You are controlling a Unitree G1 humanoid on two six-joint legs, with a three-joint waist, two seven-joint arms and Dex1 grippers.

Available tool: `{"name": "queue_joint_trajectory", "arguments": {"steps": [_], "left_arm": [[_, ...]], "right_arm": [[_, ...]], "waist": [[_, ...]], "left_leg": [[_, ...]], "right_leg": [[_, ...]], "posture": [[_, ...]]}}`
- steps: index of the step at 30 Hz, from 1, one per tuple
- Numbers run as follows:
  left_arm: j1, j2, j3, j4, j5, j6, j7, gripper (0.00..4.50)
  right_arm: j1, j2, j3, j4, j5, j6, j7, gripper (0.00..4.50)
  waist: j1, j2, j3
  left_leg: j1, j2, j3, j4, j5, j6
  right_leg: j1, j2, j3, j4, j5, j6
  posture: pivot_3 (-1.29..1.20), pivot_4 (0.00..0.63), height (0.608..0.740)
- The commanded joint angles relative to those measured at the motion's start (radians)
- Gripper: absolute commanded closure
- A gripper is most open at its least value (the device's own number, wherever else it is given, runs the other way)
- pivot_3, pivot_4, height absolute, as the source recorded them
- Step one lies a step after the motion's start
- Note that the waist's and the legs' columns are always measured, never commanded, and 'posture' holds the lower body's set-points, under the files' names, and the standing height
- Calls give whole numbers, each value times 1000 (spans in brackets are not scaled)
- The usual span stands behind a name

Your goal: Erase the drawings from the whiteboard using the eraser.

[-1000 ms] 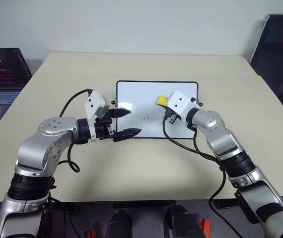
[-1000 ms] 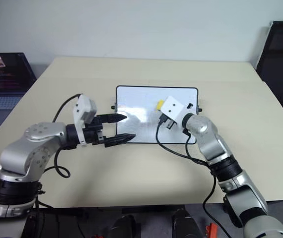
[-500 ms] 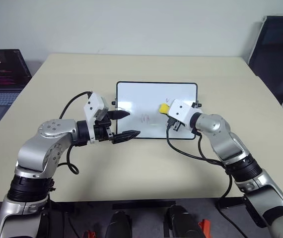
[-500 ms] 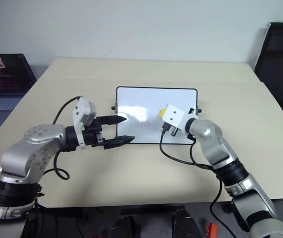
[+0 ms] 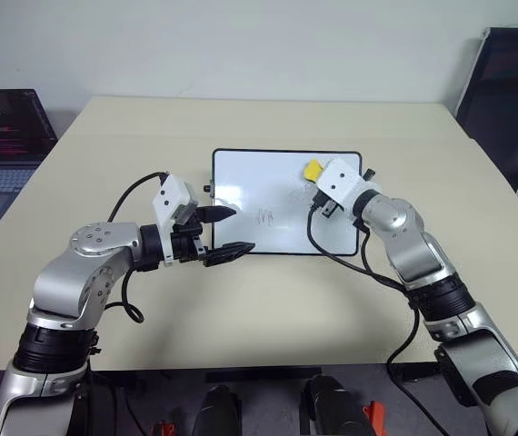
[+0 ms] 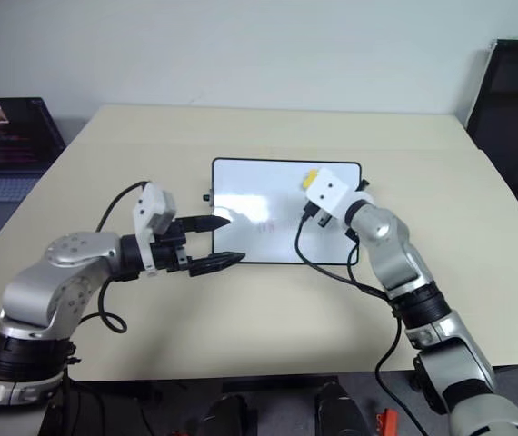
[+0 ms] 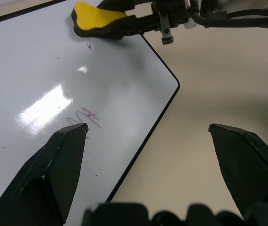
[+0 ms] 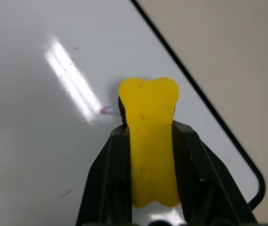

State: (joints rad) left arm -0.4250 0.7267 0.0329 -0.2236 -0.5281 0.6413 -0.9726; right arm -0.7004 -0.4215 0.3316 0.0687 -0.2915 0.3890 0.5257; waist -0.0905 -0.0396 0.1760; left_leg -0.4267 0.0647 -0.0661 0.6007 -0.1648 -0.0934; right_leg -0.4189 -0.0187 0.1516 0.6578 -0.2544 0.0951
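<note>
The small yellow oblong eraser (image 8: 149, 141) is gripped between the closed jaws of the right gripper (image 5: 324, 193) and pressed on the glossy white black-framed whiteboard (image 5: 241, 173) near its far right corner, on the beige bench (image 5: 241, 309). A short purple stroke (image 8: 106, 109) is left just beside the eraser's tip. The purple scribble (image 7: 83, 117) just ahead of the left gripper (image 5: 227, 231), whose jaws are held open, is not yet wiped, so the task is judged partly done.
</note>
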Motion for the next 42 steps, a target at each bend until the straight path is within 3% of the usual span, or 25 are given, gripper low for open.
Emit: {"name": "queue_joint_trajectory", "arguments": {"steps": [1, 11, 18, 23, 27, 32, 42], "left_arm": [[-6, 8, 22, -15, -4, -25, -5, 0], [2, 10, 23, -19, -3, -25, -4, 0], [39, 18, 50, -33, -5, -17, 16, 0], [141, 75, 140, -41, -12, -8, 24, 0], [184, 110, 185, -19, -3, -16, 27, 0], [207, 115, 189, -11, 13, -22, 36, 0], [268, 107, 213, -83, 2, -1, 82, 0]], "right_arm": [[57, -26, 69, -17, -10, 74, 117, 3650], [-11, 48, -62, -17, -12, 23, -83, 3662], [66, 76, -128, -135, 96, 111, -30, 3662], [186, 102, -222, -434, 361, 246, 119, 3662], [288, 1, -201, -569, 433, 318, 201, 3663], [326, -71, -130, -563, 388, 257, 201, 3663], [320, -62, -56, -474, 345, 123, 177, 3663]], "waist": [[-1, -1, 0], [-20, -1, 1], [-17, -1, 1], [-17, 1, 2], [-8, 1, 2], [2, 1, 2], [4, 0, 2]], "left_leg": [[0, 0, 0, 0, 0, 0], [1, 0, 0, 1, 0, 0], [0, 0, 0, -5, 0, 0], [0, 0, 0, -11, -1, 0], [-2, 0, -1, -11, -3, -3], [-2, 0, -1, -8, -3, -3], [-2, 0, -1, -9, -3, -4]], "right_leg": [[0, 0, 0, 0, 0, 0], [-1, 0, 1, 0, 1, -1], [-2, 0, 1, -1, 0, 0], [-4, 0, 0, 0, -4, 4], [-4, 0, -2, -1, -8, 0], [-4, 0, -1, -2, -9, -3], [-4, 0, -1, -2, -9, -3]], "posture": [[0, 150, 740], [0, 150, 740], [0, 150, 740], [0, 150, 740], [0, 150, 740], [0, 150, 740], [0, 150, 740]]}}
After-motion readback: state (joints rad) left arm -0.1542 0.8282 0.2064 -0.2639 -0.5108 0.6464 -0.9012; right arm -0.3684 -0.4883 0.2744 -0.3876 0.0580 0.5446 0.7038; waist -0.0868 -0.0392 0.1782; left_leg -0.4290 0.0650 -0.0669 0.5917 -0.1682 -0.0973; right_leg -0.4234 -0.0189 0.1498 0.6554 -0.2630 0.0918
